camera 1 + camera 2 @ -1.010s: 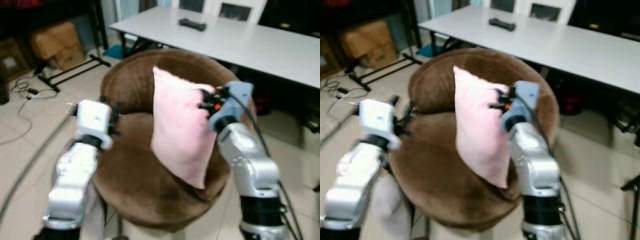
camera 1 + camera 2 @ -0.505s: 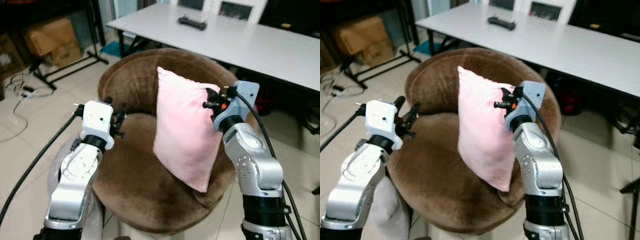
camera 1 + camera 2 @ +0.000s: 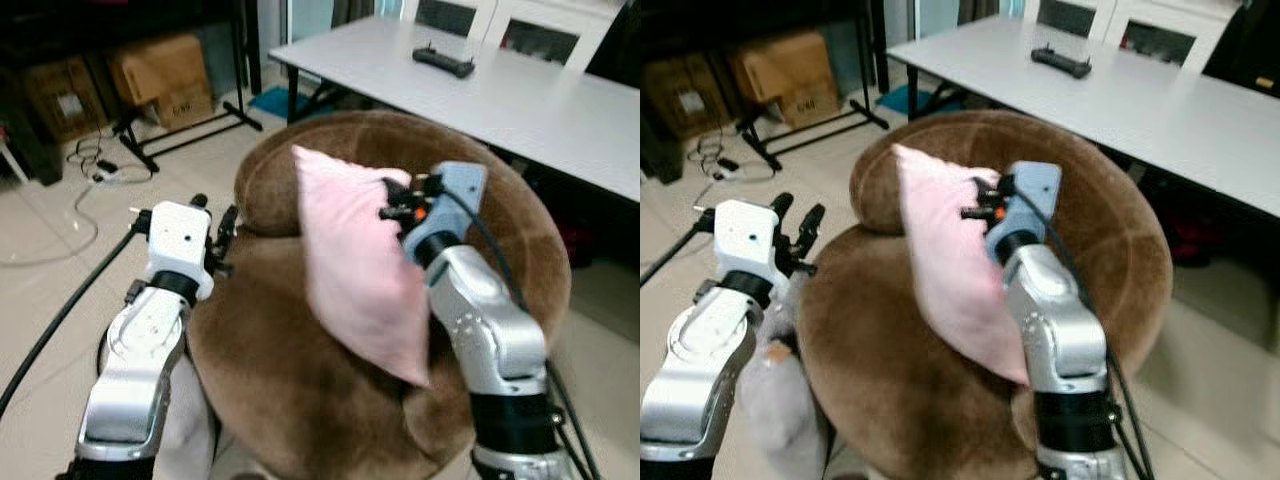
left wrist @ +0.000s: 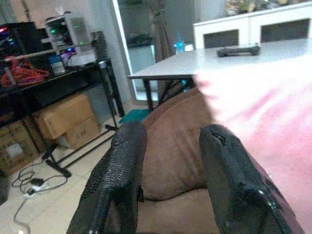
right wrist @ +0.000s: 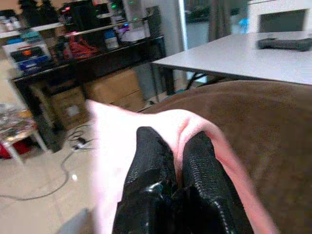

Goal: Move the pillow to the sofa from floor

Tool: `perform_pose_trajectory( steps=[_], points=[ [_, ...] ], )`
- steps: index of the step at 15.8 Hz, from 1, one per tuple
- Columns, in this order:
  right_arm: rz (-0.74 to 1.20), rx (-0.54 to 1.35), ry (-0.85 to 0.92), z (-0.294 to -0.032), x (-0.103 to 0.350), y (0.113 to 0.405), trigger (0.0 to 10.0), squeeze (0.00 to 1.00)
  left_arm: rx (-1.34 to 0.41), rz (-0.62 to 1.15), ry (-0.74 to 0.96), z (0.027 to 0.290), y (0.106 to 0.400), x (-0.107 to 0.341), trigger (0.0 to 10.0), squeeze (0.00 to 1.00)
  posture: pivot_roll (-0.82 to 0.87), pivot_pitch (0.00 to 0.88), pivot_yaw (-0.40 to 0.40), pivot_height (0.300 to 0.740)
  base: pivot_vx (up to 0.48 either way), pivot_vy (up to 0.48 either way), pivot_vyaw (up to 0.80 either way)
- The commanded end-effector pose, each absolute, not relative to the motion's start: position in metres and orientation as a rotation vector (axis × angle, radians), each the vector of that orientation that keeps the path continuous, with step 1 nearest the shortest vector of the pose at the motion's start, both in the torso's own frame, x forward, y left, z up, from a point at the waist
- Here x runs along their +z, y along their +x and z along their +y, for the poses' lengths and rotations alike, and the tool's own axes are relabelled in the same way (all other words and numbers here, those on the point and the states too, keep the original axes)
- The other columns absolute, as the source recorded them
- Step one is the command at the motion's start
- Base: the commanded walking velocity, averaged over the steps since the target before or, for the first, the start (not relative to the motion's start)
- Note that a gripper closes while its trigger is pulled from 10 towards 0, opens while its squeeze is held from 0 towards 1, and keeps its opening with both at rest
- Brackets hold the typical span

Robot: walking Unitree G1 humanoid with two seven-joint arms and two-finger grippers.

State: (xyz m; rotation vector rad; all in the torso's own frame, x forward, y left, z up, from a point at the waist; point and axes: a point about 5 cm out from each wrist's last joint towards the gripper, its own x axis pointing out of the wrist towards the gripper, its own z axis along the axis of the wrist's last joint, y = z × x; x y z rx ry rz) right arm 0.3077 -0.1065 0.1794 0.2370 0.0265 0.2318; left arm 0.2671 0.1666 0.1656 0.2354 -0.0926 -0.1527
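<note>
Pillow held above the sofa seat, ready for release.

Right end effector (image 5: pixel 170 170) pinches a fold at the upper edge of the pink pillow (image 3: pixel 355 270), which hangs over the brown sofa (image 3: pixel 300 380). The pillow looks soft, light and floppy, so an edge pinch suffices. Left end effector (image 4: pixel 168 161) hovers with fingers apart, holding nothing.
</note>
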Motion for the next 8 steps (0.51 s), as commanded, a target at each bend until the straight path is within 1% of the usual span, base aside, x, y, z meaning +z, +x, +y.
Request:
perform_pose_trajectory(
  steps=[1,5,8],
  points=[
    [-0.029,0.208,0.241,-0.115,0.190,0.307,10.0,0.00,-0.179,-0.097,0.246,0.159,0.267,0.167,10.0,0.00,0.09,0.000,-0.039,0.740,0.000,0.000,0.00],
    [-0.020,0.212,0.244,-0.111,0.191,0.309,10.0,0.00,-0.194,-0.088,0.253,0.158,0.265,0.164,10.0,0.00,0.09,0.000,-0.039,0.740,0.000,0.000,0.00],
    [0.048,0.234,0.202,-0.099,0.193,0.319,10.0,0.00,-0.216,-0.076,0.279,0.159,0.265,0.162,10.0,0.00,0.09,0.000,-0.044,0.740,0.000,0.000,0.00]
  ],
)
